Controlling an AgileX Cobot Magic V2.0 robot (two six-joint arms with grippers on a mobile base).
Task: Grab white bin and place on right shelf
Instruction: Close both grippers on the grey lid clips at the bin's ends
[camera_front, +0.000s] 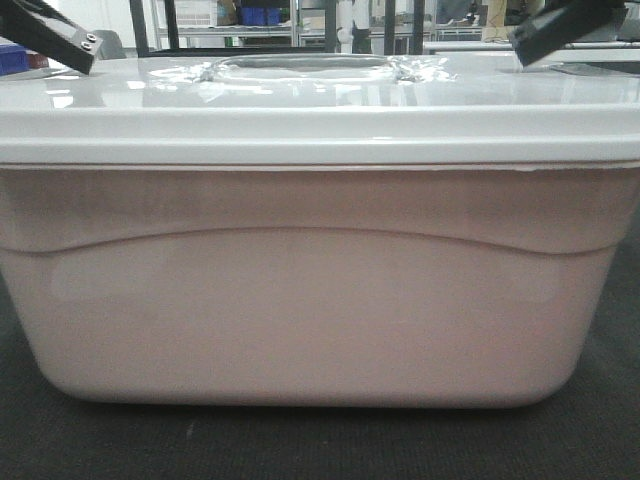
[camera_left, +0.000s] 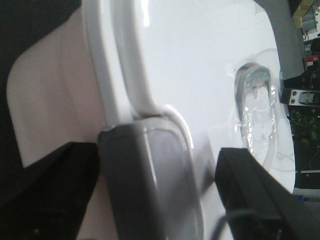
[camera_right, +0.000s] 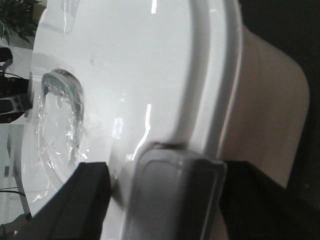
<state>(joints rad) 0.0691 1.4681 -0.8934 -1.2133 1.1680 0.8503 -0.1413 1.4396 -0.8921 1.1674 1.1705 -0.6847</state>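
Note:
The white bin fills the front view, a pinkish translucent tub resting on a dark surface, with a glossy white lid and a recessed handle. My left gripper is at the lid's left end and my right gripper at its right end. In the left wrist view the left gripper straddles a grey end latch, with a gap on the lid side. In the right wrist view the right gripper straddles the other grey latch the same way. The right shelf is hidden behind the bin.
The dark surface runs under and in front of the bin. Metal racks with blue bins stand far behind. Another blue bin is at the far left. A potted plant shows in the right wrist view.

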